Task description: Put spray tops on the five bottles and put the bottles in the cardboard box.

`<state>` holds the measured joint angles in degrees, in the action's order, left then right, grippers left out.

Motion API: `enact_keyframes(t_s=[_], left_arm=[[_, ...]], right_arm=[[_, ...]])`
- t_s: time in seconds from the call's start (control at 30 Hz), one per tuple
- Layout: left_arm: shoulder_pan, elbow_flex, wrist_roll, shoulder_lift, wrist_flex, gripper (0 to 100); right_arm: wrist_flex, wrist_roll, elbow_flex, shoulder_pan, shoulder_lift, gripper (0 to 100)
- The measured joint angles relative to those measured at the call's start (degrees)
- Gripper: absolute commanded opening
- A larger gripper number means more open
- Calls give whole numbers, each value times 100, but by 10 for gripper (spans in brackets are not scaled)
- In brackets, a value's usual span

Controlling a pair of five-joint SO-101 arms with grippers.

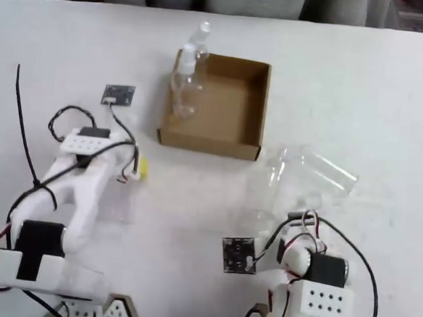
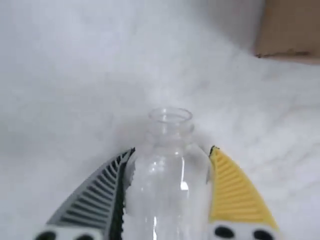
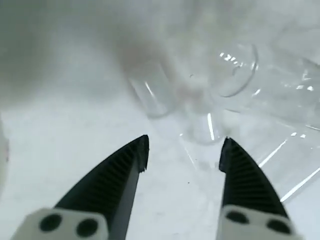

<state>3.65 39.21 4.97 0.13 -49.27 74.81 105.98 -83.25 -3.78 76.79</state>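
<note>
Left pincer [image 2: 172, 150] is closed on a capless bottle [image 2: 165, 185], with the grey finger on one side and the yellow finger on the other, both pressed against the clear body just below the shoulder. The bottle's neck is open and has no spray top. In the high view this pincer [image 1: 133, 173] sits at about 9 o'clock on the white table [image 1: 362, 82], with the bottle [image 1: 121, 199] showing faintly beneath it. Whether the bottle stands or lies cannot be told.

The cardboard box [image 1: 231, 142] is at 12 o'clock. Its near corner [image 2: 292, 30] shows ahead of the left pincer. Against the box's 9 o'clock wall are the capped bottles [image 1: 187, 77], apparently two, upright with spray tops on.

The right pincer [image 3: 185, 145] is spread wide with nothing between its black fingers, low over the table at about 5 o'clock. Just ahead of it lie the loose bottles [image 3: 280, 100], clear and on their sides. From above they [image 1: 316, 171] rest at 4 o'clock from the box, close together. Their number is unclear.
</note>
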Motion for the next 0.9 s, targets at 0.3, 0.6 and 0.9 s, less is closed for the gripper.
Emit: enact_keyframes(t_s=[0.3,0.6,0.9], left_arm=[[18,0,0,0,9,24],[18,0,0,0,9,24],[18,0,0,0,9,24]], right_arm=[[-774,18,-237,466,-905,113],[-1275,18,343,281,-2646,46],[-1521,-1187,1204,-457,-3200,15]])
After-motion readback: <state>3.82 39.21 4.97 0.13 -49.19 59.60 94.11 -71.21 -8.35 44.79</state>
